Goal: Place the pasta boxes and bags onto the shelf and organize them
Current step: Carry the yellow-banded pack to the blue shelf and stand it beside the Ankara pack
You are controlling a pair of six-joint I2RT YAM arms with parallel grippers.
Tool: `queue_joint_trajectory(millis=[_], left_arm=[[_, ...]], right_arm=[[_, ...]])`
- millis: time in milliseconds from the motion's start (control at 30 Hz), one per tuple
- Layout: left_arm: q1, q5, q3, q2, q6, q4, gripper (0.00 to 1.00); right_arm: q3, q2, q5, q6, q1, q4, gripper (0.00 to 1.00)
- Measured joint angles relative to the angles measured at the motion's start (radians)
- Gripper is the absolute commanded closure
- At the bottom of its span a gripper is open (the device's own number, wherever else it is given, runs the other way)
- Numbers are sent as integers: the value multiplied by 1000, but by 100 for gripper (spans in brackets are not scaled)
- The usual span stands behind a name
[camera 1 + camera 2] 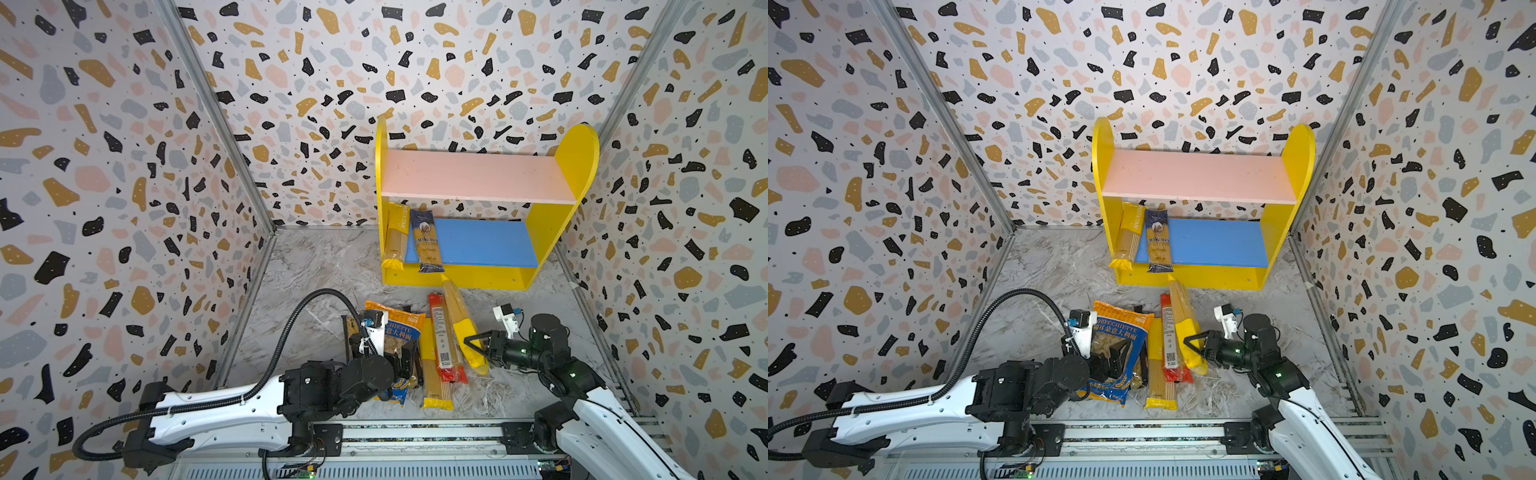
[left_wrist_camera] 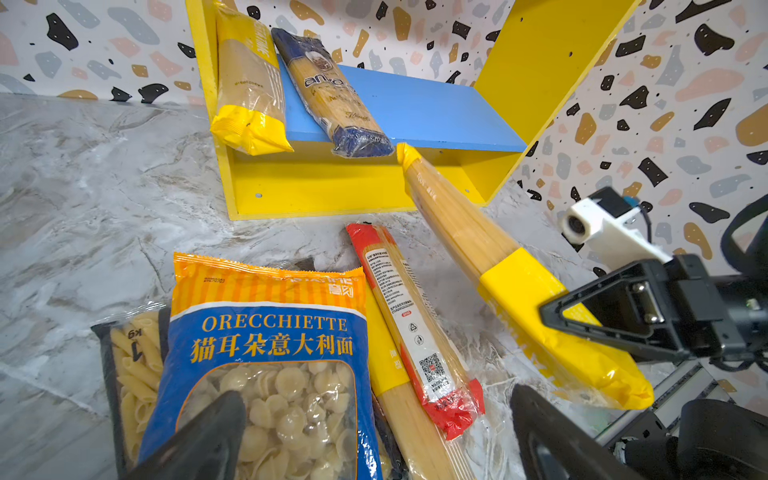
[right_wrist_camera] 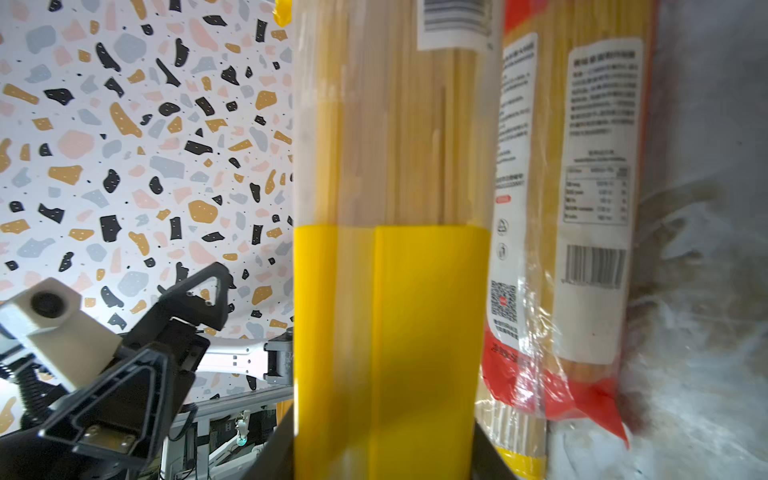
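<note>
Top views put the left gripper (image 2: pixel 376 395) spread wide and empty over the orecchiette bag (image 2: pixel 266 353). That bag lies on a darker penne bag (image 2: pixel 133 361), both on the table (image 1: pixel 316 270) under this gripper. Just right of it, 2 long packs lie side by side: the flat yellow pack (image 1: pixel 432 374) and the red pack (image 1: pixel 442 336). Right again, the right gripper (image 1: pixel 473 345) is clamped on the yellow end of the held pack (image 1: pixel 457 311), whose far tip reaches ahead of the jaws to the front of the shelf (image 1: pixel 577 166).

Ahead of both grippers, only 2 packs are shelved. The shelved yellow pack (image 1: pixel 395 237) and the blue pack (image 1: pixel 426 245) lean at the left end of the blue board (image 1: pixel 486 245), overhanging its front. The pink board (image 1: pixel 469 174) is bare.

By my count 2 of 7 are placed, 1 is in hand and 4 wait, so I judge the task under halfway.
</note>
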Motion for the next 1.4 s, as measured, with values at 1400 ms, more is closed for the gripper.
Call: queue_joint_trajectory(millis=[1400], left_arm=[[393, 326, 63, 174, 293, 128, 1]], right_arm=[[970, 1164, 141, -348, -188, 43, 91]])
